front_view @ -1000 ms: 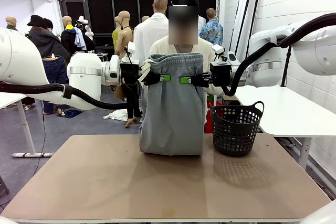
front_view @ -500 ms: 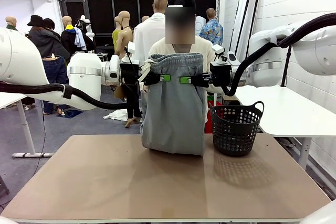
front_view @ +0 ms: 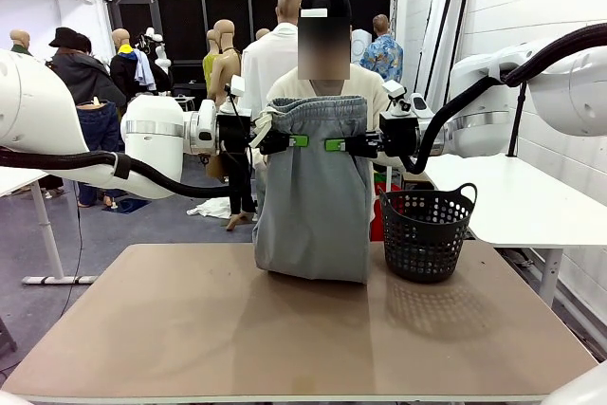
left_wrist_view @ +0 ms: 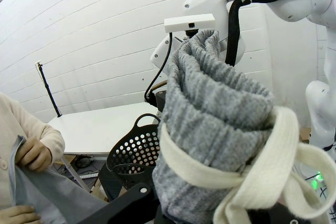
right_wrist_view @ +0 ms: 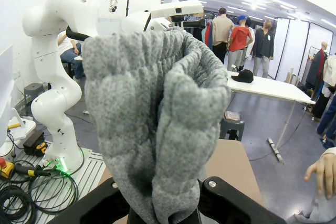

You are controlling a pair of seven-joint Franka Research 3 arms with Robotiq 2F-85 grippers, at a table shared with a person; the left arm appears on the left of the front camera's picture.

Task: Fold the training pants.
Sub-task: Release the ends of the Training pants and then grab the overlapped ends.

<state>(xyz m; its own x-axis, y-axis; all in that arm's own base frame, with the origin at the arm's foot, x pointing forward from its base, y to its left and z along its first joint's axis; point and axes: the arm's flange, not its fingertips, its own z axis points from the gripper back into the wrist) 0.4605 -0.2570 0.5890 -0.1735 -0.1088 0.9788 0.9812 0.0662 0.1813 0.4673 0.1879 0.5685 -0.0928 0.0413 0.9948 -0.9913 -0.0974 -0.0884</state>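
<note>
Stretching level from either side, left fingers (front_view: 297, 140) and right fingers (front_view: 336, 144) clench the training pants (front_view: 311, 206).

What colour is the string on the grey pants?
Creamy white. The drawstring shows best in the left wrist view, looped round the training pants.
</note>
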